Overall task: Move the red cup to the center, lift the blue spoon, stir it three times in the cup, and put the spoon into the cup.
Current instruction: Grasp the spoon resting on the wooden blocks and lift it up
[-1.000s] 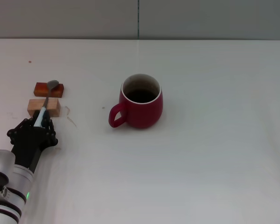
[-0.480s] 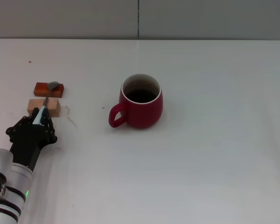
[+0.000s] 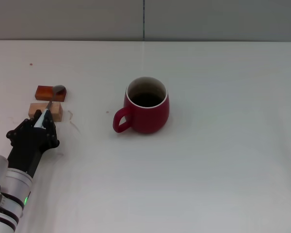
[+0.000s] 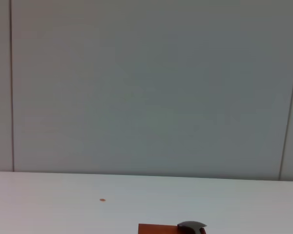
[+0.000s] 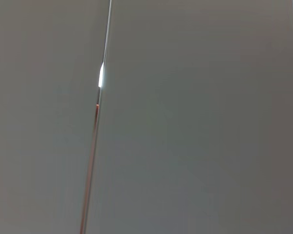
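Observation:
The red cup [image 3: 146,105] stands upright near the middle of the white table, with its handle toward my left side. The blue spoon [image 3: 49,103] lies over two small wooden blocks at the left. Its grey bowl rests on the far orange-red block [image 3: 44,92] and its pale handle crosses the near tan block [image 3: 44,109]. My left gripper [image 3: 38,127] is at the handle's near end, with its fingers closed around it. The spoon's bowl [image 4: 191,225] and the orange-red block [image 4: 156,228] also show in the left wrist view. My right gripper is out of view.
The white table [image 3: 223,160] runs to a grey wall at the back. A small reddish speck [image 3: 30,63] lies on the table beyond the blocks. The right wrist view shows only a grey panel with a seam.
My left gripper has risen slightly, still holding the spoon's handle. The spoon's bowl has shifted a little to the right on the orange-red block. The cup has not moved.

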### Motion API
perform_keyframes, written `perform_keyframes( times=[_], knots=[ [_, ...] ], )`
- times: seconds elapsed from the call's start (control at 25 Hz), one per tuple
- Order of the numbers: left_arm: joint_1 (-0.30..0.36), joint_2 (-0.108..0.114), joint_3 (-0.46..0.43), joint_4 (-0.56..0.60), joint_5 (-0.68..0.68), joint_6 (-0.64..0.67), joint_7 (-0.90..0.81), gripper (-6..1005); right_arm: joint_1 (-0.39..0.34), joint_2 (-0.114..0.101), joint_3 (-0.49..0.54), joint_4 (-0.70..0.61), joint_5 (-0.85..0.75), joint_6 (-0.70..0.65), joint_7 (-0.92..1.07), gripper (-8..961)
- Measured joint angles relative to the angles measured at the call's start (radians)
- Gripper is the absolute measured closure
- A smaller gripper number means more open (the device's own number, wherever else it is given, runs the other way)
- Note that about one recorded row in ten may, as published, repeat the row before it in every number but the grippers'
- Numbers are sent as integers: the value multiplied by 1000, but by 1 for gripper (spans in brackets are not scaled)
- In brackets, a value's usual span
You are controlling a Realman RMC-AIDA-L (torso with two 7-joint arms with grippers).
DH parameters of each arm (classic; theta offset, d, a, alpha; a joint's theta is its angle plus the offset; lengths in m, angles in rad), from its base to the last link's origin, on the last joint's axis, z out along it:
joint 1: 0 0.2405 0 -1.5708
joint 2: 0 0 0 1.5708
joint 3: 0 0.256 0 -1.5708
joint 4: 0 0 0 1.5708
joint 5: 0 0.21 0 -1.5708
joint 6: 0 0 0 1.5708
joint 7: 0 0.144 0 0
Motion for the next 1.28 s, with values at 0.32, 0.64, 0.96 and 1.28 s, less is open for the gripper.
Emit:
perform_keyframes(
  times=[0.32, 0.64, 0.96, 1.28],
  knots=[
    [12, -8, 1, 35, 1, -35, 0, 829, 1, 7, -6, -4, 0, -7, 0, 376],
    [13, -9, 0, 29, 4, -41, -1, 829, -3, 9, -8, -4, 0, -12, 0, 378],
    [8, -4, 2, 29, 5, -43, -140, 829, -3, 9, -8, -4, 0, -20, 0, 377],
    [11, 1, 3, 32, 14, -41, -199, 830, -5, 10, -8, -5, 0, -23, 0, 376]
  ],
)
